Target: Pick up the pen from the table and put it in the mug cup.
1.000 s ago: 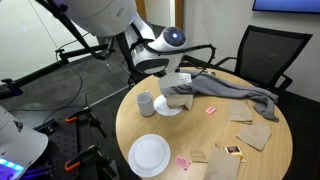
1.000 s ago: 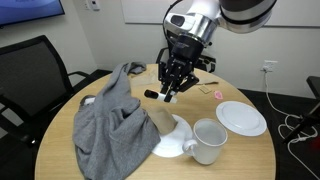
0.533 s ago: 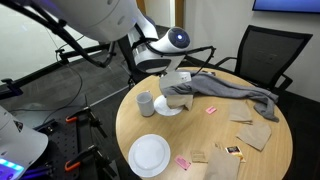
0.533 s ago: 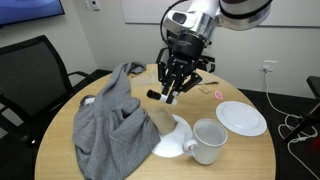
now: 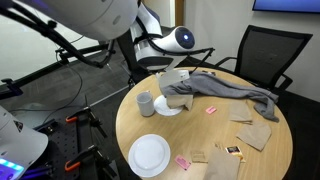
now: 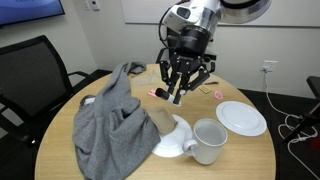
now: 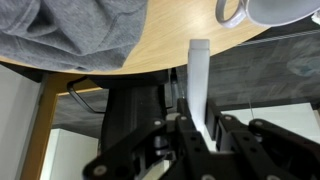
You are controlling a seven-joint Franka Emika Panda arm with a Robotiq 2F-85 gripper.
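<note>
Pen [image 7: 198, 85]: whitish stick, clamped between the fingers of the gripper [image 6: 177, 96], held above the bench [image 6: 245, 150]. Mug cup [image 6: 208, 140]: upright on the bench at the gripper's 5 o'clock. Grey cloth [image 6: 110, 130]: at 8 o'clock.

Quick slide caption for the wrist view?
Fingers grip the pen; mug cup, grey cloth and table beyond.

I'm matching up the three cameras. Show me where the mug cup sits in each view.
In an exterior view: mug cup left of centre.
In an exterior view: mug cup low, right of centre.
Wrist view: mug cup cropped at the top right corner, beyond the pen.
Shared landmark: the grey cloth, in all three.
</note>
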